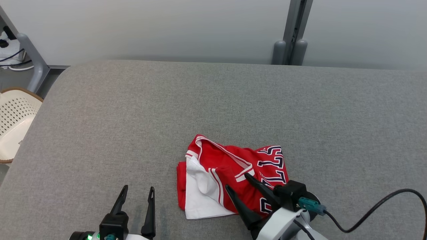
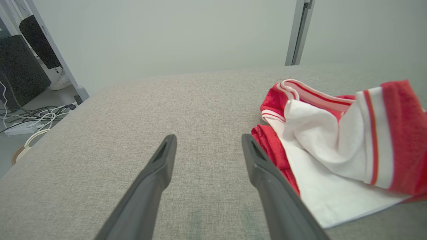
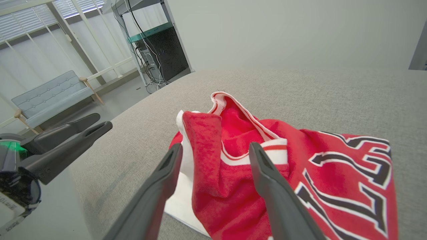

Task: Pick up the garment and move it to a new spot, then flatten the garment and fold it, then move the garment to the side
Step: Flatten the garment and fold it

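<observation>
The garment is a red and white jersey with dark-outlined lettering, lying crumpled near the front middle of the grey padded table. My right gripper hangs open over its front right part. In the right wrist view a raised red fold of the garment sits between the spread fingers of that gripper. My left gripper stands open over bare table to the garment's left. In the left wrist view the left gripper holds nothing, and the garment lies just right of its right finger.
A white perforated basket stands off the table's left edge, beside a grey frame leg and floor cables. A grey post rises behind the table. A black cable trails from my right wrist. Wide bare table stretches ahead and to both sides.
</observation>
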### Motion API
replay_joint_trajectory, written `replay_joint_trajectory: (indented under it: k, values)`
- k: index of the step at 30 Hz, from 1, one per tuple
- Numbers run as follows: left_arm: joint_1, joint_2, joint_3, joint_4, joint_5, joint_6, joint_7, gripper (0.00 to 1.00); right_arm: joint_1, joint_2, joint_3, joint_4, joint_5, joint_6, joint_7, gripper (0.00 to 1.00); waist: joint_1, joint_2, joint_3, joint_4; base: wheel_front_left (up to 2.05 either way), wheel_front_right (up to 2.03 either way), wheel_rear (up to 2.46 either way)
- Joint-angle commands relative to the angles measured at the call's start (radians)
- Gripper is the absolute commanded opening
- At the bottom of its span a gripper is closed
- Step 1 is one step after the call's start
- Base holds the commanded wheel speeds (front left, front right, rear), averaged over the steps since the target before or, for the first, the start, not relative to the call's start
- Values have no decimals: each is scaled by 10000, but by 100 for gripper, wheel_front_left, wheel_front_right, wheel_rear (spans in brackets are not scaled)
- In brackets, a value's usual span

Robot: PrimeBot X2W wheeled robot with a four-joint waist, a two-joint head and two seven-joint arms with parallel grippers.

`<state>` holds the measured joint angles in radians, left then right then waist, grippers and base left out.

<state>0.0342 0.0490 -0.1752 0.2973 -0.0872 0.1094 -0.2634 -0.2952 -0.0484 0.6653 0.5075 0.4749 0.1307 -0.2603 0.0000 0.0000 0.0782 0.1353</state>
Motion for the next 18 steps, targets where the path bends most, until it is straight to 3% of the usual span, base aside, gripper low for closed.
replay_joint_trajectory:
  k: [1,3,6,7,10,18]
  values:
    - [18,40,42,2,68,-13,-8,100,-235,-56,164,119,10,0,-28,100,0,0,-6,48,0,0,0]
    - [38,40,43,17,28,-5,-8,100,-491,-56,437,279,70,0,58,86,0,0,-14,107,0,0,0]
    - [46,40,-11,18,-48,23,-8,100,-849,-59,698,587,54,0,187,78,0,0,-26,214,0,0,0]
    - [48,40,-31,10,-76,42,-8,100,-958,-52,796,691,54,0,247,71,0,0,-24,248,0,0,0]
    - [56,40,-66,-39,-117,65,-8,100,-1241,-50,1136,842,115,0,252,0,0,0,5,346,0,0,0]
    - [85,38,-47,-111,-153,99,-8,100,-1833,-61,2884,613,668,0,346,0,0,0,109,439,0,0,0]
